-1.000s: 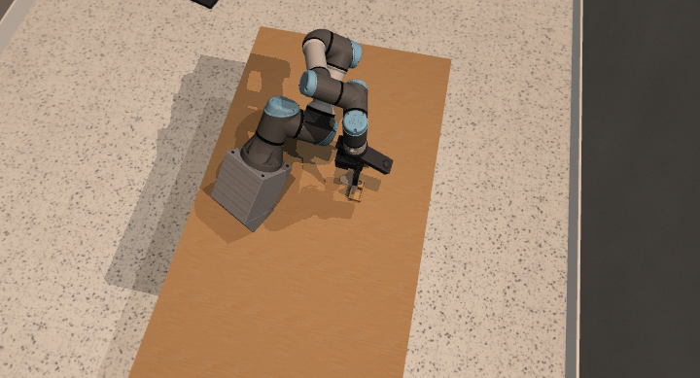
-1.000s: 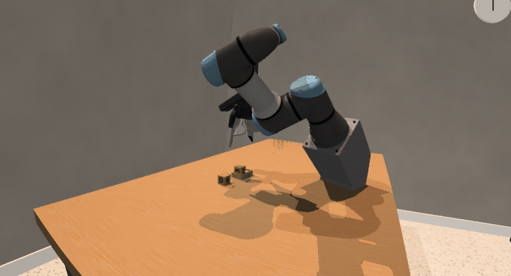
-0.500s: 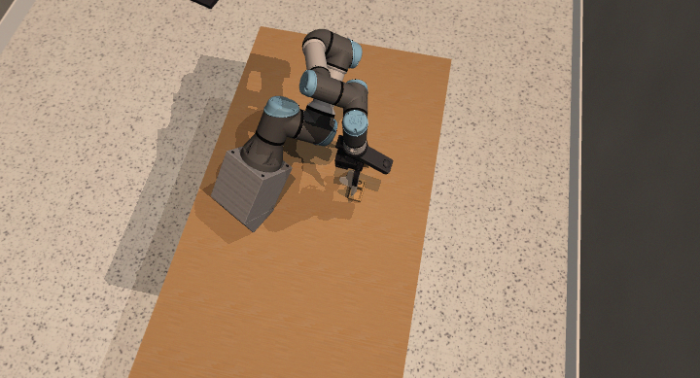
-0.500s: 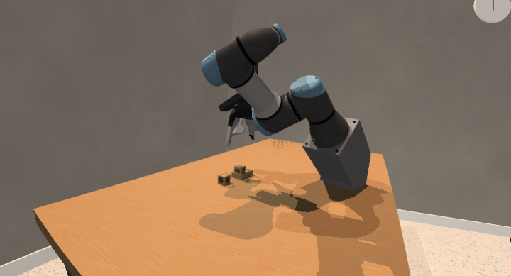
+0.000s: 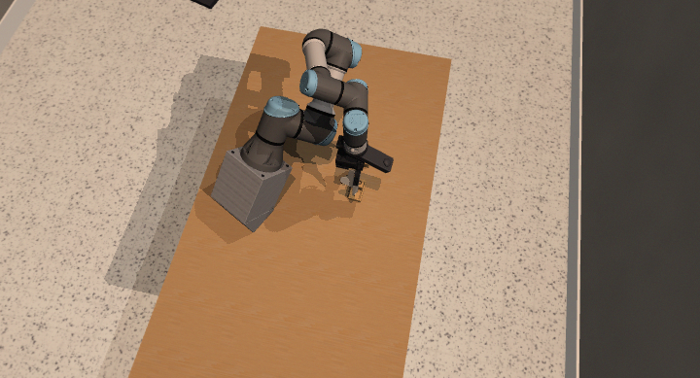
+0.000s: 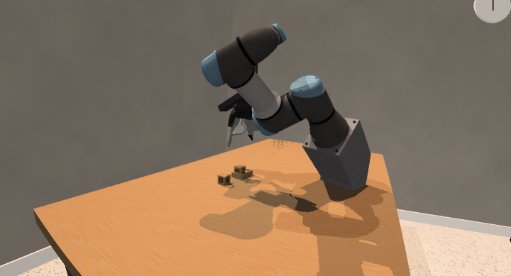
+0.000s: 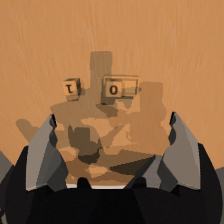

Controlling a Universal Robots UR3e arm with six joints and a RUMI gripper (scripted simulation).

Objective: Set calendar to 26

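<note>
A small wooden tray (image 6: 244,175) (image 7: 131,76) stands on the table. One numbered cube (image 6: 239,169) (image 7: 113,90) sits in its left half in the wrist view, with a 0 on top; a side mark facing the exterior camera looks turned sideways and is unclear. The tray's right half there is empty. The other cube (image 6: 223,179) (image 7: 70,88) lies on the table left of the tray, with a 1-like mark on top and a 0 and what looks like a 6 on its sides. My gripper (image 6: 240,142) (image 7: 112,114) is wide open and empty, well above both. The month's name is not readable.
The arm's grey base block (image 5: 250,189) (image 6: 339,167) stands on the wooden table (image 5: 294,296) (image 6: 143,216), to the right of the tray in the exterior view. The arm's shadows fall around the tray and cubes.
</note>
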